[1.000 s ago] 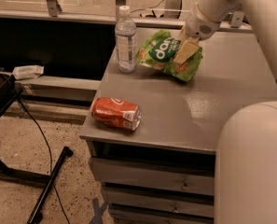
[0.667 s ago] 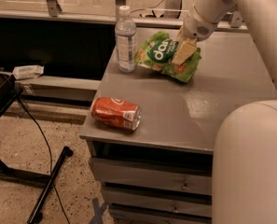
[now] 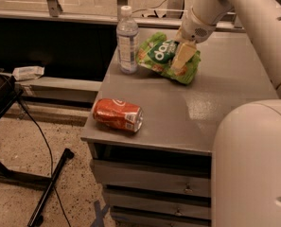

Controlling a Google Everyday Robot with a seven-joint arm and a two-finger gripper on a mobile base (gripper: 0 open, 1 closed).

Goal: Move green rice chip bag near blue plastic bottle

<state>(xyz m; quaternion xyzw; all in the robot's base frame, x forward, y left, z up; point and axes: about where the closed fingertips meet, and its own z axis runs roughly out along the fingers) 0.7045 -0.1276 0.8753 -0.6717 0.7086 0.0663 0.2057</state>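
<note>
Gripper (image 3: 181,58) sits upper centre-right of frame, opening over the right part of the green rice chip bag (image 3: 158,52); one pale finger is visible lying across the pouch. The bag is tilted, with its left edge just beside the blue plastic bottle (image 3: 127,41) in the upper centre, maybe touching, can't tell. Main risk: any further push to the left and the bag knocks the upright bottle, which stands near the table (image 3: 225,103) back-left edge and looks likely to tip or go off. Crinkly foil could also slip as the fingers open. The bag may spring or slide when released. Orange soda can (image 3: 118,115) lies on its side lower left, well apart from all this, no threat.
</note>
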